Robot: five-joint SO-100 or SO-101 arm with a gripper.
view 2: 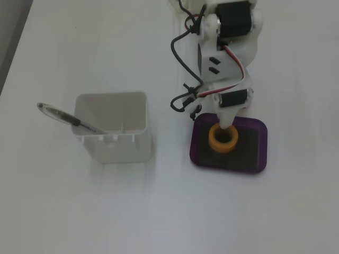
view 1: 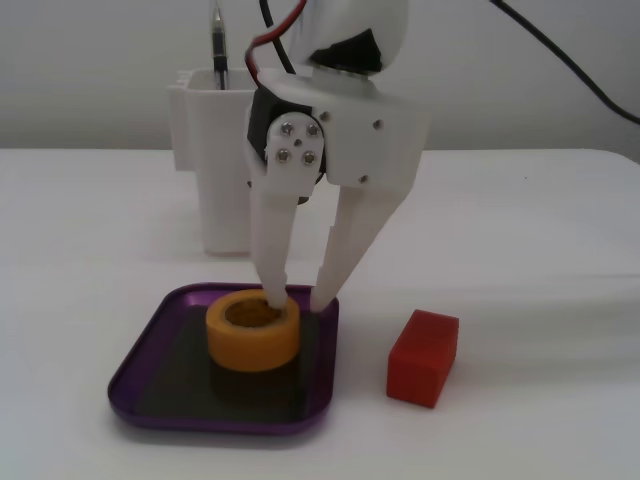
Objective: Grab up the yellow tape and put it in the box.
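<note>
A fixed view showed the yellow tape (view 1: 253,329) resting inside the purple box (view 1: 135,380), a red block (view 1: 423,357) beside it. Behind, the gripper (view 1: 298,297) stood spread, one finger in the core; only withdrawal seemingly remained.

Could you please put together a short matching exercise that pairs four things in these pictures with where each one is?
Things:
1. yellow tape
2. red block
3. pen
4. tool

Places:
A. leaning in the white container
B. on the bare table, right of the box in the fixed view that shows it
C. lying flat inside the box
D. one finger in the tape's hole, the other outside its wall

Pairs: 1-C, 2-B, 3-A, 4-D
</note>
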